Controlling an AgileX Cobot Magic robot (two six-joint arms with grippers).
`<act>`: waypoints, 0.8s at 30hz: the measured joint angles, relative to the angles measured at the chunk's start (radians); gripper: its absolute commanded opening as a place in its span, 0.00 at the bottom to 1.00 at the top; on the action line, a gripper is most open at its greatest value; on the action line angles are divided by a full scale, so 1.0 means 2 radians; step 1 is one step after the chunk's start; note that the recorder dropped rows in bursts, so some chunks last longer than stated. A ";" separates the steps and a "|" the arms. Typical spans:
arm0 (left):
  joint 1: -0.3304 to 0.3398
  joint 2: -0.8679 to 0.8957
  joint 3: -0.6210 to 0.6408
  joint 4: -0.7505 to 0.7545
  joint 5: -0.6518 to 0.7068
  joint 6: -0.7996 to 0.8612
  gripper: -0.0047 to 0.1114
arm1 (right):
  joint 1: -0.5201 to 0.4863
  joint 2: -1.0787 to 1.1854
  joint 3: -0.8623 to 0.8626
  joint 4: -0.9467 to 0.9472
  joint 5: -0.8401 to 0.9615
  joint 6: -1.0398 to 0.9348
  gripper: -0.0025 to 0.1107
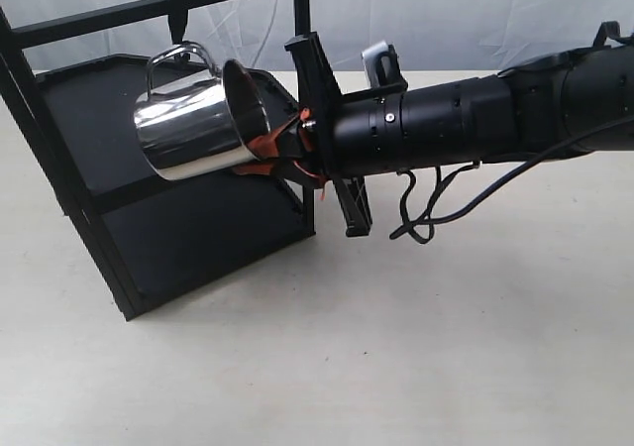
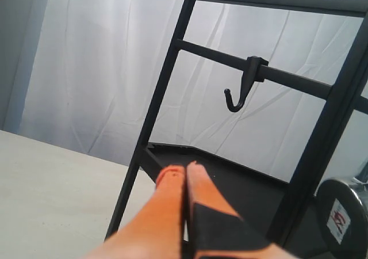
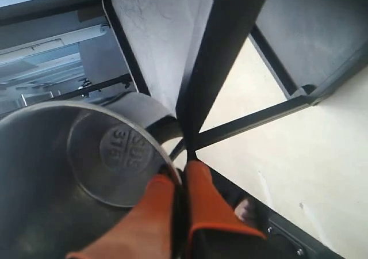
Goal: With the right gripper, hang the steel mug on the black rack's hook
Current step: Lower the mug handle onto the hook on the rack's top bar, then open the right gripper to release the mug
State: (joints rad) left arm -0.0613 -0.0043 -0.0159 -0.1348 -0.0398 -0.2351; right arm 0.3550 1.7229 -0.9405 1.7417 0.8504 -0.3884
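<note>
The steel mug point(image 1: 188, 129) hangs tipped on its side in front of the black rack point(image 1: 89, 15), its looped handle point(image 1: 183, 57) pointing up just below the top crossbar. My right gripper point(image 1: 263, 149) is shut on the mug's rim, one orange pad inside and one outside, as the right wrist view shows point(image 3: 181, 175) over the mug's inside point(image 3: 69, 172). The hook point(image 1: 176, 10) sits on the crossbar above the handle, apart from it. In the left wrist view the hook point(image 2: 238, 95) hangs bare, and my left gripper point(image 2: 185, 170) is shut on nothing.
The rack's two black tray shelves point(image 1: 213, 233) lie behind and below the mug. The rack's upright posts point(image 2: 155, 109) frame the hook. Loose cables point(image 1: 426, 203) hang under the right arm. A white curtain point(image 1: 446, 10) backs the pale table point(image 1: 396, 347).
</note>
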 measured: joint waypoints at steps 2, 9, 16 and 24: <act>0.000 0.000 0.000 0.000 0.000 0.000 0.04 | 0.000 0.004 -0.001 0.005 0.003 0.001 0.01; 0.000 0.000 0.000 0.000 0.000 0.000 0.04 | 0.000 0.013 -0.003 0.013 0.014 0.001 0.01; 0.000 0.000 0.000 0.000 0.000 0.000 0.04 | 0.000 0.018 -0.003 0.008 0.003 -0.006 0.40; 0.000 0.000 0.000 0.000 0.000 0.000 0.04 | 0.000 0.019 -0.003 0.004 0.002 -0.022 0.44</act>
State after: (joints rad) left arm -0.0613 -0.0043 -0.0159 -0.1348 -0.0398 -0.2351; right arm 0.3550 1.7606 -0.9464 1.7488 0.8539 -0.4317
